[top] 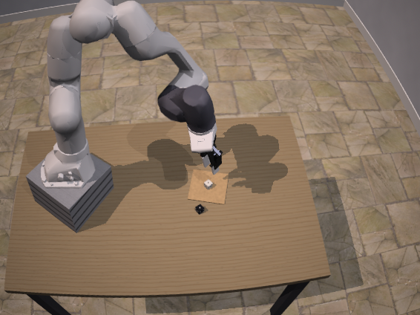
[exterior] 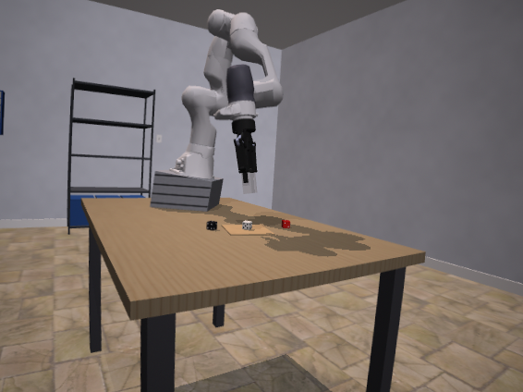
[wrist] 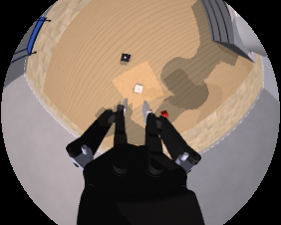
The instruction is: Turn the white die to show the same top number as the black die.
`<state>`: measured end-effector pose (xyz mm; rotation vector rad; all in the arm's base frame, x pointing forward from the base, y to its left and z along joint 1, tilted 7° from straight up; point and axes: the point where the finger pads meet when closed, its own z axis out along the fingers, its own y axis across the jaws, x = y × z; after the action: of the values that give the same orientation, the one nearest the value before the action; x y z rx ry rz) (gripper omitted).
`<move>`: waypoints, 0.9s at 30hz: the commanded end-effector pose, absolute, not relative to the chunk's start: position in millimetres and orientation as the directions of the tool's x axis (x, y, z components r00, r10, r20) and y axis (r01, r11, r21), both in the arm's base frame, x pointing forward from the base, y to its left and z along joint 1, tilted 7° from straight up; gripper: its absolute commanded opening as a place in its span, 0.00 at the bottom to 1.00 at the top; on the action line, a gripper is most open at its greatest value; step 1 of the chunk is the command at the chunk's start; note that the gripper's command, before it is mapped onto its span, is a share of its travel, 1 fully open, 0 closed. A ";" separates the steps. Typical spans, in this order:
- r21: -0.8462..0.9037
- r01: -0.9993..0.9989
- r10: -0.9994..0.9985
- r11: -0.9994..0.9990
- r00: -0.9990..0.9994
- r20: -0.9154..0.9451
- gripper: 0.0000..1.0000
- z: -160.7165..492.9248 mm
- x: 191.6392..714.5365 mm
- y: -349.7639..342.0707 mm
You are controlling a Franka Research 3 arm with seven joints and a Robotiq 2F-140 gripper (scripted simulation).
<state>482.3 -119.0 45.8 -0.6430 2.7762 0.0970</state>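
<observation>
No brand or lettering is legible on anything before you, and the dice pips are too small to count. Your gripper (exterior: 248,186) hangs well above the table (exterior: 185,268), fingers partly apart with nothing between them, while the white die (top: 208,184) rests on the mat (top: 217,195). The black die (top: 199,209) lies just off the mat, the red die (exterior: 285,224) on its opposite side, and a black shelf rack (exterior: 72,157) stands by the wall.
</observation>
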 end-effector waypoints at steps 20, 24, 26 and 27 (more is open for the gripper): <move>0.042 -0.288 -0.282 0.957 -0.954 -0.101 1.00 50.7 486.7 -117.4; 0.042 -0.288 -0.282 0.957 -0.954 -0.101 1.00 50.7 486.7 -117.4; 0.042 -0.288 -0.282 0.957 -0.954 -0.101 1.00 50.7 486.7 -117.4; 0.042 -0.288 -0.282 0.957 -0.954 -0.101 1.00 50.7 486.7 -117.4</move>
<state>487.8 -117.6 51.3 -0.5088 2.9954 0.0819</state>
